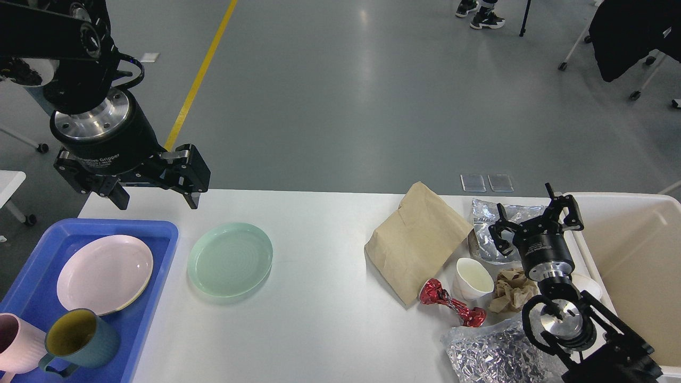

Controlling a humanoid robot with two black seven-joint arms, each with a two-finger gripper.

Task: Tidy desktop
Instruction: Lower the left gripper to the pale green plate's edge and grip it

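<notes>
Both grippers read as spread and empty from my station: the left gripper (157, 198) hangs above the far left edge of the desktop (319, 298), fingers apart with nothing between them, and the right gripper (534, 221) sits over the litter on the right, its fingers likewise splayed around nothing.

Going by size, the desktop fills the lower half of my view, white and wide. On its right edge stands the cream bin (633, 255), and I see nothing inside it. At the left sits the blue tray (37, 298), holding a pink plate (105, 273), a teal mug (80, 338) and a pink mug (16, 343).

Loose on the table are a brown paper bag (417, 239), a crumpled foil sheet (492, 354) at the near edge, a green plate (230, 258) just beside the tray, a silver pouch (487, 229) partly behind my right gripper, a white cup (473, 277), a wad of brown paper (513, 290) and a red wrapper (452, 304).

I judge the job roughly begun: some crockery is stowed, the green plate is left, and all the rubbish is yet to reach the bin.
</notes>
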